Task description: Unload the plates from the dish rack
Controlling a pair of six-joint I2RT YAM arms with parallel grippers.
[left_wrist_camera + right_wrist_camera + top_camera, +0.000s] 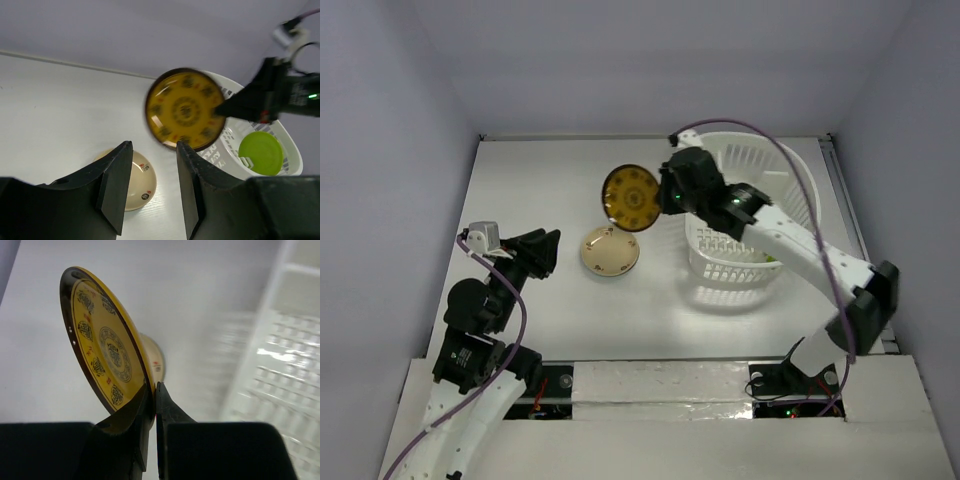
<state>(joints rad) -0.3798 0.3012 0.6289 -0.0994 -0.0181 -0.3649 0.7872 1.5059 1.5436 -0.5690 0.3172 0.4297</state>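
Amber-yellow with dark round motifs and a dark brown rim, one patterned plate (631, 198) is off the table, pinched at its edge by the right gripper (667, 197). Its two fingers are narrowed onto the rim with the plate's lip between them, as the right wrist view shows close up. The plate is tilted up on edge, its patterned face turned towards the overhead camera, just left of the dish rack (730, 270) and outside its wall. Three plates can be counted in all. The second is a cream plate (610, 251) lying flat on the white table (540, 170), just nearer the arm bases than the held one and apart from the rack. The third is a lime green plate (260, 152) inside the rack, seen clearly only from the left wrist camera. It leans near the rack's wall, and part of it is hidden by the basket's rim. There is one rack, a white plastic basket with slotted sides, standing on the right half of the table with the right arm reaching over it. The left gripper (154, 150) hangs above the table left of the cream plate. Its two fingers are spread apart with nothing between them, and they point towards the plates.
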